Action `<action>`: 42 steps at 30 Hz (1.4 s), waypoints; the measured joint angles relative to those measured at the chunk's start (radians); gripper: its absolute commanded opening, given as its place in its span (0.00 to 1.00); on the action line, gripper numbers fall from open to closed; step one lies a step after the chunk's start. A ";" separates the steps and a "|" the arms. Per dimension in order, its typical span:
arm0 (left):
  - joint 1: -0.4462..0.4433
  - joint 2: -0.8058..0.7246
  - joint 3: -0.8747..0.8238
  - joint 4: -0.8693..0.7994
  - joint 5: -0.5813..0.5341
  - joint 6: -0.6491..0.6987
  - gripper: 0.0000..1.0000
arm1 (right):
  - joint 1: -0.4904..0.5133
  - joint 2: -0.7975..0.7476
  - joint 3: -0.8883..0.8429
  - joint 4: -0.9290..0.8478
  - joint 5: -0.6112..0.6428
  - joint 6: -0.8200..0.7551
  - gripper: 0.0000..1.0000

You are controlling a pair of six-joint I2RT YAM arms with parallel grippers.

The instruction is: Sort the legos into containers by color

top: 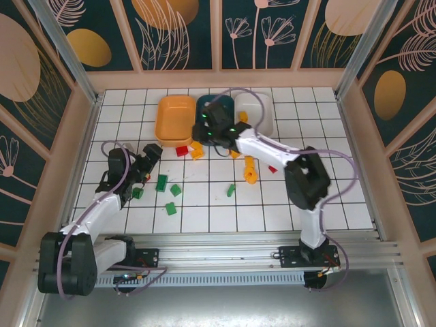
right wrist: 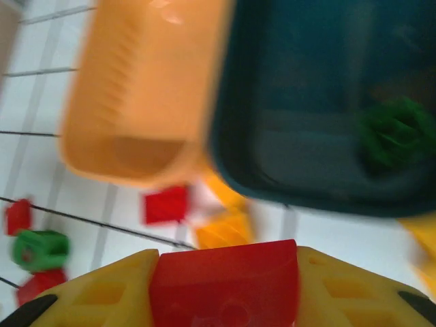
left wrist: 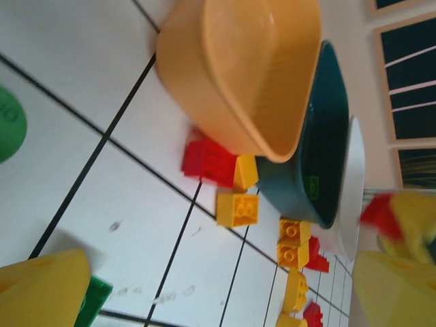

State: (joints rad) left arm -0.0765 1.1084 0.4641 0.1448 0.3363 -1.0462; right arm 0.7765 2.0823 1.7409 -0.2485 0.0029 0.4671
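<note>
Red brick (right wrist: 223,283) sits at the bottom of the right wrist view, clamped between the yellow fingers (right wrist: 102,293) of the right end effector (top: 211,122). Jaws are closed on its two ends, long axis running finger to finger.

Key relation: the top view puts that end effector at the near rim of the teal tray (right wrist: 231,163), which already holds a green brick (right wrist: 395,129). My guess is red doesn't belong there. Orange tray (right wrist: 136,88) is immediately left of it, looks empty. White tray (top: 262,112) is immediately right. Either way the next move is a short sideways shift, then release. Right arm is clearly nearer all three trays.

Left end effector (top: 148,158) hangs low over the desk (top: 340,170), left side, just off the orange tray's near left corner. Its fingers (left wrist: 41,289) are apart and I see nothing clamped. Loose green bricks (top: 161,182) lie just beside it; more red and yellow ones (left wrist: 237,209) sit by the trays' near edge.
</note>
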 measured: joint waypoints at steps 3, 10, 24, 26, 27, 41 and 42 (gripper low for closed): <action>0.000 -0.021 -0.001 -0.042 0.006 0.006 0.98 | 0.007 0.188 0.253 -0.029 -0.024 -0.041 0.45; 0.000 -0.133 0.001 -0.117 0.001 0.059 0.99 | 0.002 0.495 0.668 -0.180 -0.039 -0.096 0.57; 0.000 -0.133 0.003 -0.063 0.108 0.099 0.99 | 0.000 0.374 0.601 -0.219 -0.019 -0.152 0.64; -0.001 -0.135 -0.005 -0.022 0.129 0.098 0.99 | 0.000 0.225 0.389 -0.181 0.031 -0.155 0.62; -0.005 -0.140 -0.013 -0.005 0.134 0.098 0.99 | 0.000 0.148 0.277 -0.161 0.054 -0.154 0.62; -0.414 0.082 -0.035 0.249 0.106 0.098 0.99 | -0.105 -0.511 -0.849 -0.090 0.149 -0.046 0.78; -0.422 0.105 -0.030 0.261 0.104 0.098 0.99 | -0.104 -0.514 -0.866 -0.097 0.148 -0.042 0.78</action>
State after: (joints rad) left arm -0.4980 1.2129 0.4343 0.4053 0.4404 -0.9485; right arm 0.6724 1.5684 0.8749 -0.3458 0.1505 0.4252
